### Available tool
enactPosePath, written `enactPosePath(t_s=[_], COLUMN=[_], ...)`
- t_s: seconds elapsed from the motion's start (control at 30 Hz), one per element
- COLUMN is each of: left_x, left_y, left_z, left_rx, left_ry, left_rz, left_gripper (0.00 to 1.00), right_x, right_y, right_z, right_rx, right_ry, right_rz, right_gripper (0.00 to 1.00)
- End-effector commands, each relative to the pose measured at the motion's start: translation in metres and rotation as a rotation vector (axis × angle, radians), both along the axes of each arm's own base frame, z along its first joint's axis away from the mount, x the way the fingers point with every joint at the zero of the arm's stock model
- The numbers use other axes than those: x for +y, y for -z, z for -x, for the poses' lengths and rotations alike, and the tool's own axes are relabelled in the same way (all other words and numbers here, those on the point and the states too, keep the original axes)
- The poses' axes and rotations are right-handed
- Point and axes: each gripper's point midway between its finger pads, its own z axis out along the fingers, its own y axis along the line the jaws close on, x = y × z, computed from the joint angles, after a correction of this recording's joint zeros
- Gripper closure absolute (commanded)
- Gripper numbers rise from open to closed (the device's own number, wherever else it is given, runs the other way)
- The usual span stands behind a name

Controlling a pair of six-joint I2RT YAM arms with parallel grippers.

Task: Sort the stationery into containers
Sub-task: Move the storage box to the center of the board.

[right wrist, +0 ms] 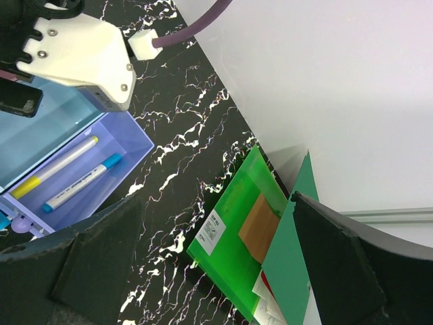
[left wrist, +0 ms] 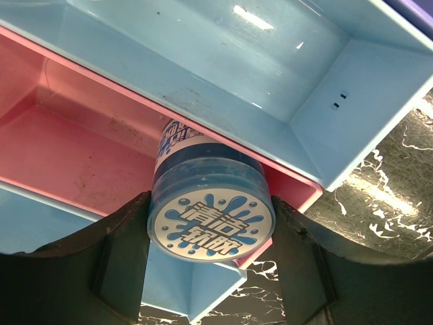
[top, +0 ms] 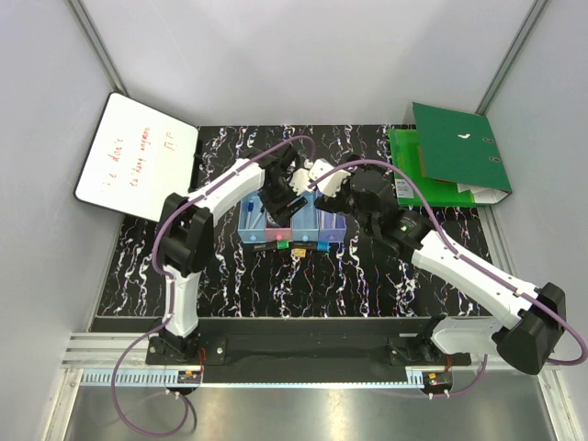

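- We hold the round blue jar [left wrist: 211, 227] pinched between the fingers of the left gripper [left wrist: 211, 238], just above the pink bin [left wrist: 61, 156]; it is not yet set down, so we judge this item half done
- The right gripper [right wrist: 213, 267] is spread wide with nothing in it, hovering beside the purple bin [right wrist: 135, 139] at the right end of the containers [top: 292, 230]
- Done, as we read it: a yellow-capped marker [right wrist: 57, 167] and a blue-capped marker [right wrist: 81, 183] lie side by side in the purple bin
- The light blue bin [left wrist: 223, 61] next to the pink one holds nothing in the part we see
- Left to do: release the jar; some small pieces [top: 299, 248] sit at the near end of the row, too small for us to tell whether they are in or out; the arms hide part of the table [top: 220, 276], so we cannot say whether more lies loose
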Motion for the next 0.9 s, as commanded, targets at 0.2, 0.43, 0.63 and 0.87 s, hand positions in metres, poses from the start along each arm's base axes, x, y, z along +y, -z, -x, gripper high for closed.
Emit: enactPosePath(t_s=[0.2, 0.43, 0.63, 0.87], left_x=[-0.025, -0.026, -0.025, -0.024], left_y=[-0.024, -0.017, -0.014, -0.014], left_z=[-0.060, -0.082, -0.099, -0.118], left_rx=[-0.150, -0.179, -0.209, -0.254], left_ry=[-0.033, -0.037, -0.056, -0.079], left_rz=[0.050, 0.030, 0.021, 0.006], left_gripper=[1.00, 1.00, 1.00, 1.00], right_x=[-0.001, -0.001, 0.000, 0.002], right_y=[-0.020, -0.016, -0.011, -0.008], right_z=[0.005, 0.006, 0.006, 0.006], right_rx=[-0.052, -0.047, -0.038, -0.030], right_ry=[-0.006, -0.012, -0.017, -0.019], right_rz=[-0.062, -0.061, -0.058, -0.059], right_gripper=[0.00, 0.00, 0.00, 0.00])
